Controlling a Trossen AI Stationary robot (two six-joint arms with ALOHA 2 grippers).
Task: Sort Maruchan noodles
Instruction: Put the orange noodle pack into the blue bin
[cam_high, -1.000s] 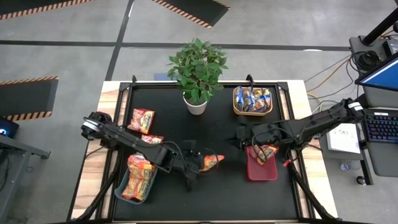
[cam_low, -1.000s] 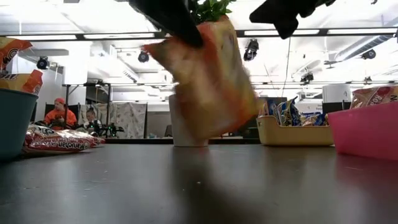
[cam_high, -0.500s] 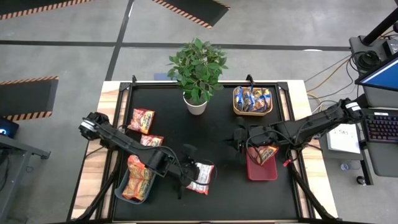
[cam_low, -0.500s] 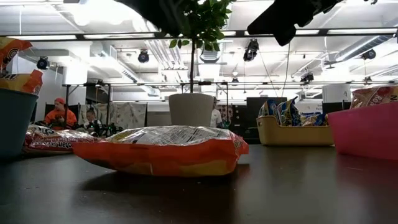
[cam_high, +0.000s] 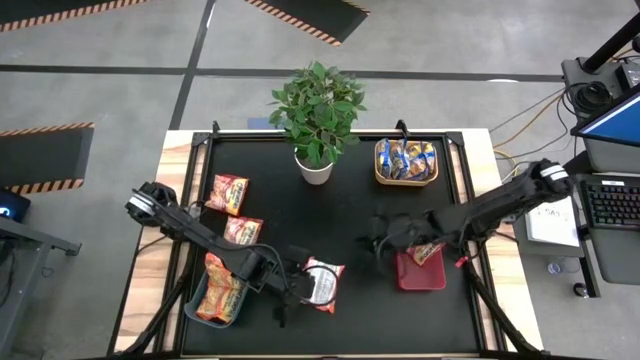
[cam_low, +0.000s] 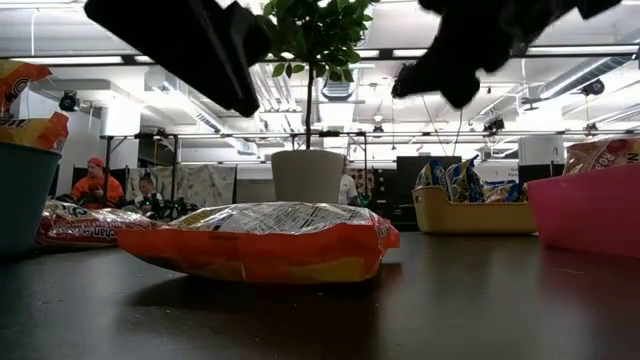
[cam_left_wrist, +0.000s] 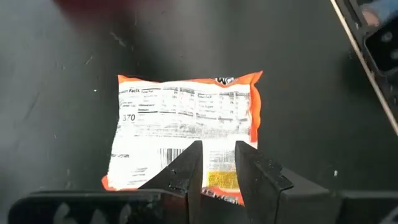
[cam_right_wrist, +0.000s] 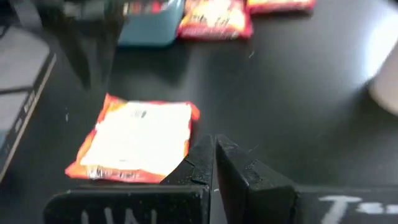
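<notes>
1. High view: sorting looks roughly halfway done. The grey-blue bin (cam_high: 218, 290) at lower left holds orange noodle packets, the red bin (cam_high: 420, 268) at right centre holds at least one, and the tan basket (cam_high: 405, 161) at upper right is full of blue-and-yellow ones. Left out on the bench (cam_high: 350, 210): two red-pink packets (cam_high: 228, 193) near the left edge and one orange packet (cam_high: 322, 284) lying at lower centre. The left claw (cam_high: 290, 292) hovers just beside that orange packet; the right claw (cam_high: 378, 240) hangs near the red bin.

2. Low view: the orange packet (cam_low: 262, 240) lies flat in the middle of the frame, puffy, printed side down. Both arms hang above it, touching nothing. The potted plant (cam_low: 308, 175) stands behind.

3. Left wrist view: the left claw (cam_left_wrist: 217, 163) is narrow and empty, fingers a small gap apart, right above the packet (cam_left_wrist: 186, 134). White nutrition panel faces up, orange border, a little crinkled.

4. Right wrist view: the right claw (cam_right_wrist: 214, 163) is closed tight on nothing. The same packet (cam_right_wrist: 134, 138) sits at left centre, well apart from it.
</notes>
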